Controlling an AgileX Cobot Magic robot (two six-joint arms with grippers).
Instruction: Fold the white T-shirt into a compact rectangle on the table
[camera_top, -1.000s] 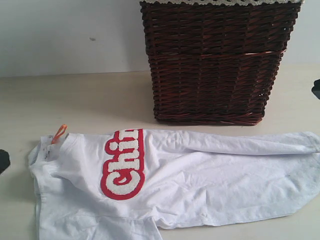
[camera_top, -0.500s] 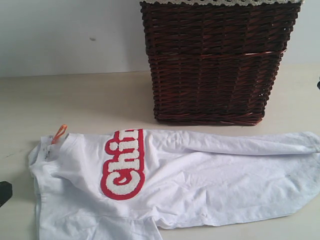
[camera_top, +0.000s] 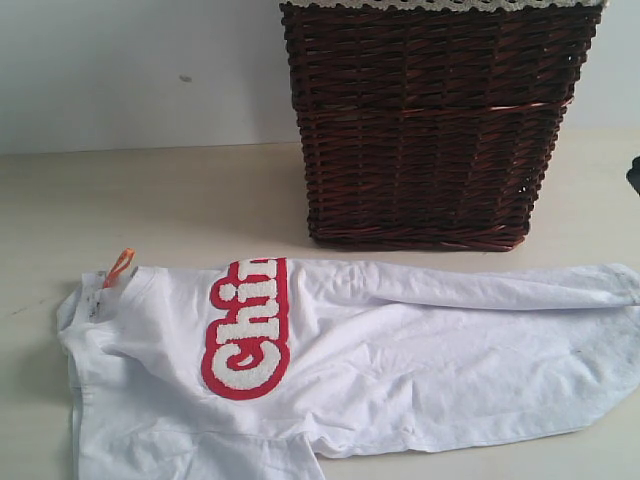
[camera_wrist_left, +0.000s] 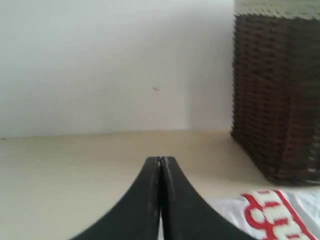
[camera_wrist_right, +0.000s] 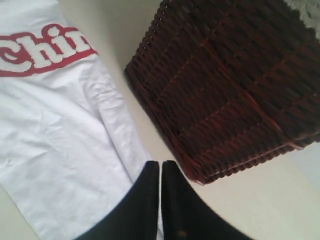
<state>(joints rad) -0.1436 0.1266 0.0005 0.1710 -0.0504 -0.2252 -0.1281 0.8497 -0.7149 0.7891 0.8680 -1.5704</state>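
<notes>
White shirt (camera_top: 420, 350), folded lengthwise on table (camera_top: 150, 200), unmoved. Left tool (camera_wrist_left: 160, 161) has dropped out of exterior view. Left and right tool (camera_wrist_right: 160, 164) closed tight, holding nothing. Cross-fold likely pending.

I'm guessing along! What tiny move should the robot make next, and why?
Probably open the right gripper and lower it to the white cotton T-shirt: it and the left gripper are shut and empty, and the shirt lies in a long strip, not compact.
</notes>
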